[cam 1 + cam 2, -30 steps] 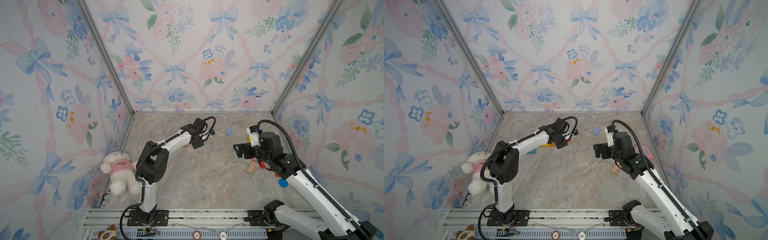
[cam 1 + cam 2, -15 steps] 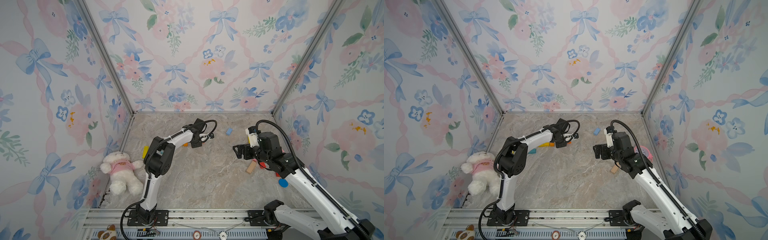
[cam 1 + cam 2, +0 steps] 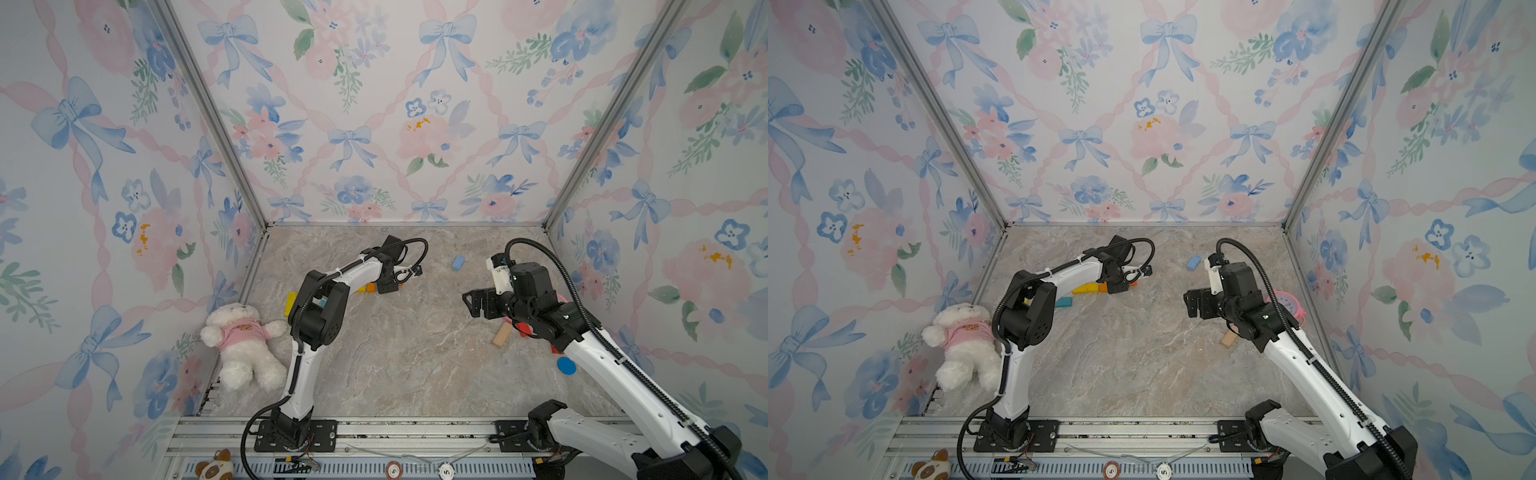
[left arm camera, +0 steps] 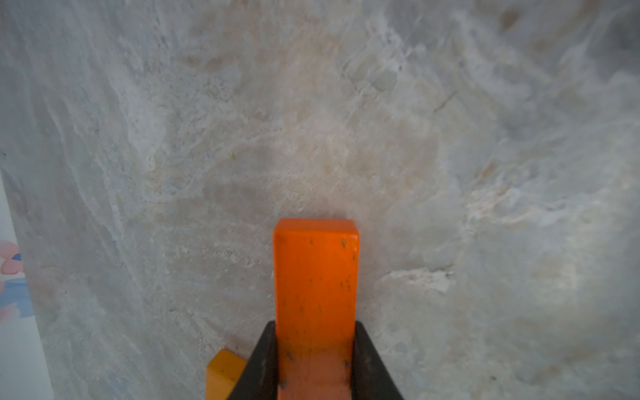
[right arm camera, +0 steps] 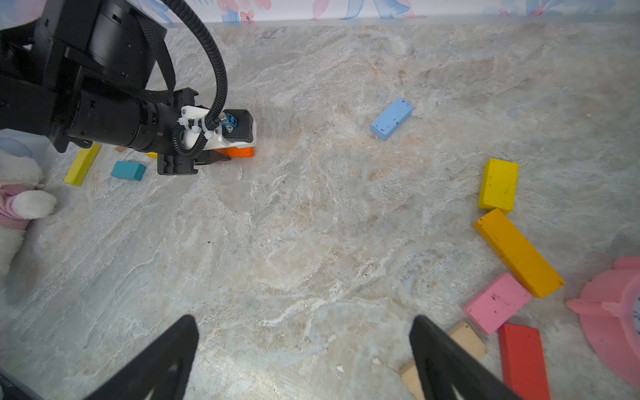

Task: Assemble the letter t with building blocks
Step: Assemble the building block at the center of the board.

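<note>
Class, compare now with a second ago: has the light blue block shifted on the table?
No. The light blue block lies in the same spot, with the same gap to the foot of the back wall as before.

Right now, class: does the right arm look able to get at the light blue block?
Probably yes: the right hand is open and empty, with only bare floor between it and the light blue block.
</note>
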Tool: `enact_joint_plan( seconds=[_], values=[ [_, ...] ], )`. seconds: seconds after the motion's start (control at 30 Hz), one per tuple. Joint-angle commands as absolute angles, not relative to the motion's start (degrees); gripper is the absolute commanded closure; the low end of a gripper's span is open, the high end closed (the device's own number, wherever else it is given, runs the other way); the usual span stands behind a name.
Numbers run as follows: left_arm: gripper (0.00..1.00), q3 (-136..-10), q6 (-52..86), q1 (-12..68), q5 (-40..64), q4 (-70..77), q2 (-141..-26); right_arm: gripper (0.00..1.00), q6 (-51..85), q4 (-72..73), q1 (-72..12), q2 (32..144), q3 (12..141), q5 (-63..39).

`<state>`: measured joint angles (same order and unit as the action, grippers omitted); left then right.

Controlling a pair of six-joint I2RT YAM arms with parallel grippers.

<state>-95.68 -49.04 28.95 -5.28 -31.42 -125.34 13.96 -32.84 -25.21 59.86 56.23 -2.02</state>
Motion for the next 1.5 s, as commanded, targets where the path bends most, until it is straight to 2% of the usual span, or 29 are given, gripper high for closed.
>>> enact_joint_plan(
  seconds=[0.0,0.27,0.77,0.87,1.03,1.17,1.37,1.47],
  values=[
    [1.0,-95.67,-49.84,28.35,-4.05,-32.51,-125.61,0.02,13.82,-33.17,-24.89,60.26,57.55,-2.9],
    [0.98,-95.1,-50.1,27.9,-3.7,-32.61,-126.07,0.01,13.71,-33.23,-24.93,60.32,57.75,-3.08],
    [0.89,-93.01,-50.19,27.87,-2.87,-32.61,-125.4,0.0,13.71,-32.34,-24.96,61.5,57.78,-3.82],
    [0.85,-92.9,-50.19,27.77,-2.8,-32.61,-124.96,0.0,13.64,-32.48,-24.96,61.48,57.77,-3.87],
    [0.71,-91.87,-50.19,27.44,-2.7,-32.53,-123.72,0.01,13.88,-31.67,-24.9,61.64,57.13,-3.79],
    [0.68,-91.52,-50.03,27.35,-2.49,-32.51,-122.91,0.01,14.33,-31.2,-24.93,62.53,57.45,-4.53],
    [0.58,-91.58,-49.88,27.45,-2.12,-32.3,-121.74,0.01,14.41,-30.85,-24.91,63.55,58.01,-5.01],
    [0.56,-91.49,-49.83,27.42,-2.8,-32.26,-121.38,0.01,14.41,-30.67,-24.96,63.63,57.9,-5.11]
  ],
)
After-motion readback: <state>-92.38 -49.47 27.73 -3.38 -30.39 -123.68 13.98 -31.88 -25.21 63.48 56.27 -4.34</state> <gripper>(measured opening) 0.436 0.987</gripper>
